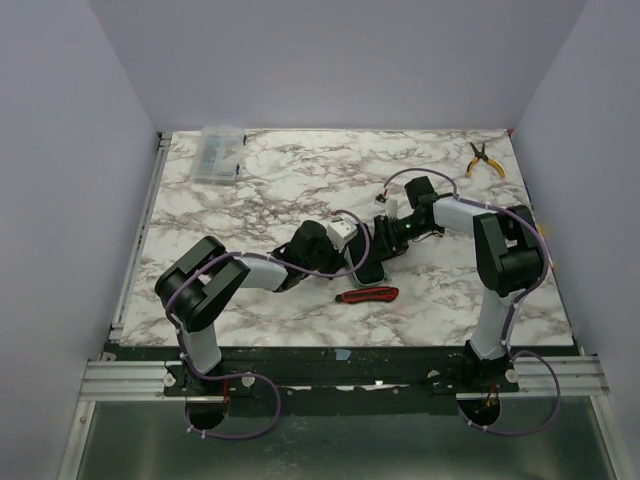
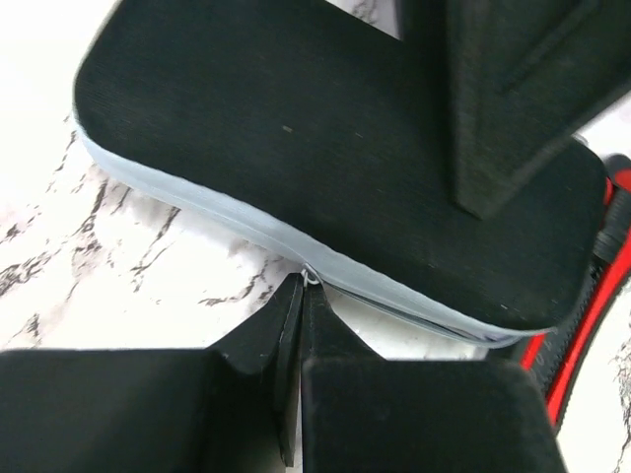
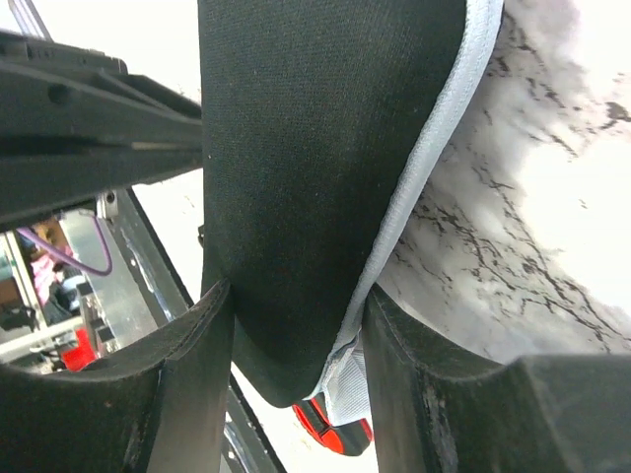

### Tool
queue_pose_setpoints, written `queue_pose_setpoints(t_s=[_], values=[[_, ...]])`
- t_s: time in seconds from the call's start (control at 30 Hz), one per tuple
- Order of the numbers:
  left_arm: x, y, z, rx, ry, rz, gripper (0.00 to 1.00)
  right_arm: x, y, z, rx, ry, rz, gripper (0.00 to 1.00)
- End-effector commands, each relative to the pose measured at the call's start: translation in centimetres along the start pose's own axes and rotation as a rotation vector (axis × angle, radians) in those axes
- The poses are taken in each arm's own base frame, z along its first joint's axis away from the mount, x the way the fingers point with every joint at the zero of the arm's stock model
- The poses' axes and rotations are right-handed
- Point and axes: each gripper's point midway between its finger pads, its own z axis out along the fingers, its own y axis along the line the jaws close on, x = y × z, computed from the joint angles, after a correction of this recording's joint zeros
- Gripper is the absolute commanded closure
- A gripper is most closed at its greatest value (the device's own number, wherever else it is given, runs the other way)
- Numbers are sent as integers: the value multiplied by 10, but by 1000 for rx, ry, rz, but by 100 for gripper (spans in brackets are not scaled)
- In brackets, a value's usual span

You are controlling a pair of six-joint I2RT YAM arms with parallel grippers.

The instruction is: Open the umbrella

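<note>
Marble table (image 1: 250,190); mid-table, black pouch (image 2: 296,148) with grey zip. My right gripper (image 3: 296,317) is clamped across its end, left gripper (image 2: 301,296) pinched together on the zip pull (image 2: 311,277). Utility knife (image 1: 366,295) just beside. I cannot tell where the umbrella is.

The pouch (image 2: 296,148) is in the middle of the counter (image 1: 280,180), between the left tool (image 2: 301,286) and the right tool (image 3: 291,325). The knife (image 1: 367,295) lies just before it. Behind, a box (image 1: 218,155) lies far left and pliers (image 1: 484,160) far right.

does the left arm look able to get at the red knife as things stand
Probably not yet: the left gripper is shut on the zip pull of the pouch, though the knife lies close beside it.
</note>
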Motion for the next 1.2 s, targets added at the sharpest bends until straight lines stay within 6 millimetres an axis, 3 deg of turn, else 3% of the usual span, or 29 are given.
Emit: queue_pose_setpoints(t_s=[0.0,0.4,0.63,0.77,0.93,1.07,1.17], values=[[-8,16,-5,-48,10,-115,100,35,-14,9,40,139,-44,100],[-24,44,-21,-118,-11,-271,100,49,-19,7,53,226,-137,99],[-27,68,-27,-151,-14,-324,100,35,-33,4,97,289,-240,99],[-25,59,-28,-104,-15,-330,100,-6,-42,1,163,248,-316,78],[-15,45,-29,-60,2,-345,100,-77,-39,-8,252,113,-358,39],[-7,33,-30,-31,24,-354,100,-121,-21,-25,289,-2,-331,24],[-5,20,-28,-7,34,-356,100,-132,-22,-41,331,-63,-241,17]])
